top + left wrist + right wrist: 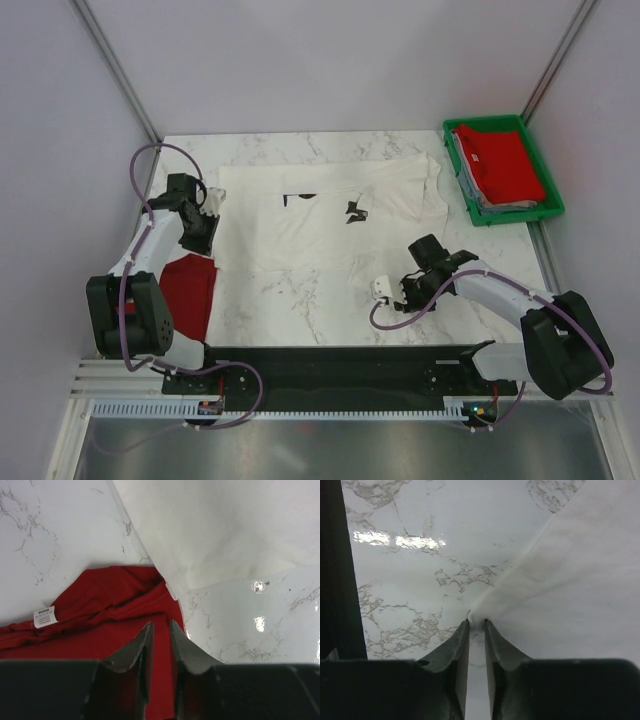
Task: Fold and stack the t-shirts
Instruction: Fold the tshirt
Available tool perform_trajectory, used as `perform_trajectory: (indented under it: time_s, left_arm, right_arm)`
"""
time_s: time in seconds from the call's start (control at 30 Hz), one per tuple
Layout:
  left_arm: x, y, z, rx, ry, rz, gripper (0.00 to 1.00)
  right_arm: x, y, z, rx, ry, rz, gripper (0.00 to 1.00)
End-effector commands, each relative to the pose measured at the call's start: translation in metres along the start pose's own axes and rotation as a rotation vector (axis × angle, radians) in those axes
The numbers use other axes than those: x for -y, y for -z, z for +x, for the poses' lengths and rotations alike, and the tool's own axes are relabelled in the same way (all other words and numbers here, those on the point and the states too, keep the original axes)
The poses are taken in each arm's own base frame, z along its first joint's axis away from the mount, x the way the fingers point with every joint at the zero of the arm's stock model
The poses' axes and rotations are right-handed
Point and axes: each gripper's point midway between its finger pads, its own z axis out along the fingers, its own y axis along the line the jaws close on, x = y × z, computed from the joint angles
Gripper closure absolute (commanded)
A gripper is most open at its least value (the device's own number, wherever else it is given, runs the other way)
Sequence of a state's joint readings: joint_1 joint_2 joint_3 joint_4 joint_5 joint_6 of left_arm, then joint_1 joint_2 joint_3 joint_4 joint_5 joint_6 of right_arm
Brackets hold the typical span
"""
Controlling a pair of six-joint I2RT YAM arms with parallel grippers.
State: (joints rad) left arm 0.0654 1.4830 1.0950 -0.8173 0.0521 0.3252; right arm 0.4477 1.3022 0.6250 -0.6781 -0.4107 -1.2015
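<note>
A white t-shirt (pixel 320 225) with small dark print lies spread flat mid-table; it also shows in the left wrist view (pixel 225 530) and the right wrist view (pixel 580 580). My right gripper (pixel 408 283) is shut on its near right corner, and the cloth bunches at the fingertips (pixel 477 621). A rumpled red t-shirt (pixel 190 290) lies at the near left, its label showing (pixel 46 617). My left gripper (pixel 197 243) hovers over the red cloth (pixel 100 605) near the white shirt's near left corner. Its jaws (pixel 161 624) stand a narrow slit apart with nothing pinched.
A green tray (pixel 458 172) at the far right holds folded shirts, with a red one (pixel 505 165) on top of pale ones. Grey walls close in the table on three sides. The arm bases and a black rail run along the near edge.
</note>
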Motion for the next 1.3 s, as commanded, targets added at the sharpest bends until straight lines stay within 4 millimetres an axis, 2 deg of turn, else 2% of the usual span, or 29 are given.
perform_trajectory:
  time_s: [0.0,0.03,0.07,0.2,0.5,0.73,1.27]
  left_arm:
    - [-0.002,0.005,-0.002,0.003,0.018,0.001,0.72]
    - [-0.001,0.005,-0.001,-0.001,0.022,0.006,0.69]
    - [0.000,0.006,0.001,-0.009,0.021,0.011,0.68]
    - [0.002,0.002,0.008,-0.056,0.036,0.029,0.66]
    - [0.005,-0.014,-0.008,-0.092,0.050,0.096,0.71]
    - [0.008,-0.027,-0.004,-0.142,0.056,0.124,0.69]
    - [0.013,-0.042,0.006,-0.204,0.052,0.154,0.69]
  right_arm:
    - [0.007,-0.005,-0.002,0.000,0.038,0.013,0.78]
    - [0.007,-0.004,-0.002,-0.002,0.025,0.017,0.85]
    - [0.007,-0.004,-0.002,-0.001,0.022,0.019,0.88]
    - [0.010,0.001,-0.004,0.000,0.006,0.049,0.96]
    - [0.016,0.001,-0.004,-0.008,-0.019,0.056,0.97]
    - [0.018,0.001,-0.004,-0.012,-0.033,0.061,0.96]
    - [0.019,-0.004,-0.002,-0.018,-0.039,0.058,0.97]
